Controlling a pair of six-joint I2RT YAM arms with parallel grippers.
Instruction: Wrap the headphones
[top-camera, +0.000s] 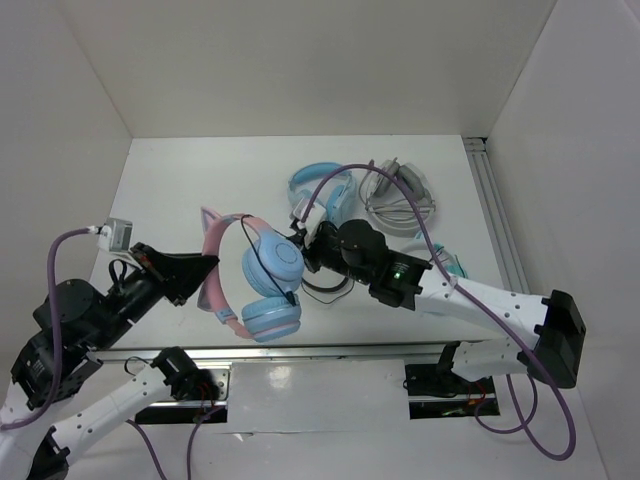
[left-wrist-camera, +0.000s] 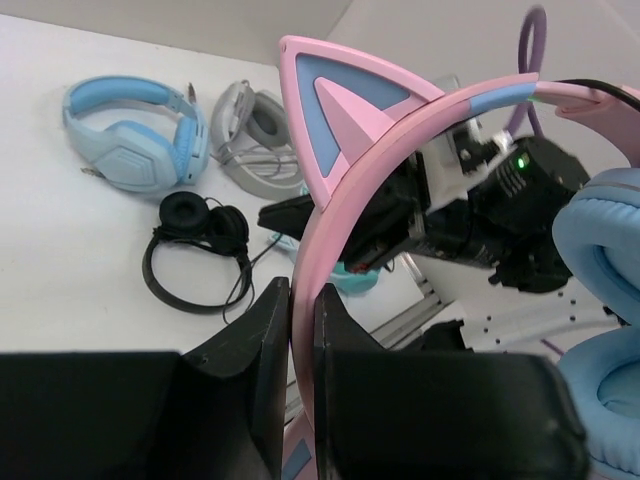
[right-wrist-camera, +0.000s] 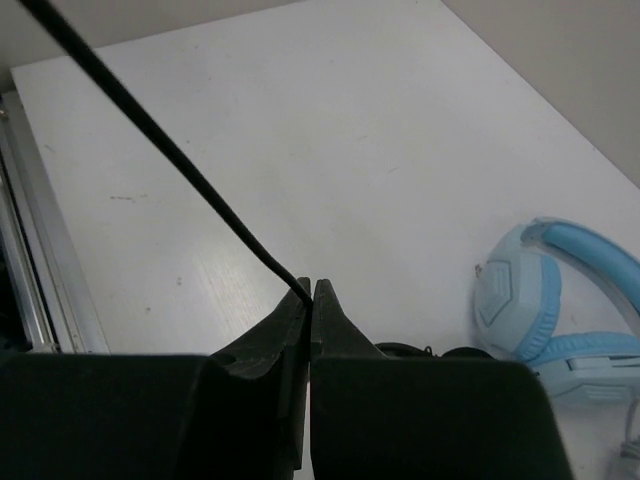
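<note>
The headphones (top-camera: 262, 283) have a pink cat-ear headband (left-wrist-camera: 400, 130) and light blue earcups (left-wrist-camera: 600, 240). They are held up at the table's near middle. My left gripper (top-camera: 208, 265) is shut on the headband, which passes between its fingers in the left wrist view (left-wrist-camera: 302, 300). My right gripper (top-camera: 298, 243) is just right of the earcups. It is shut on the thin dark cable (right-wrist-camera: 180, 160), pinched at its tips (right-wrist-camera: 310, 290). The cable runs taut up and to the left in that view. The dark loop under the right gripper is part of the small black pair on the table.
An all-light-blue pair (top-camera: 318, 190) and a grey-white pair (top-camera: 400, 200) lie at the back right. A small black pair (left-wrist-camera: 195, 240) lies near them, and a teal piece (top-camera: 455, 265) shows by the right arm. A metal rail (top-camera: 495, 210) runs along the right edge. White walls enclose the table.
</note>
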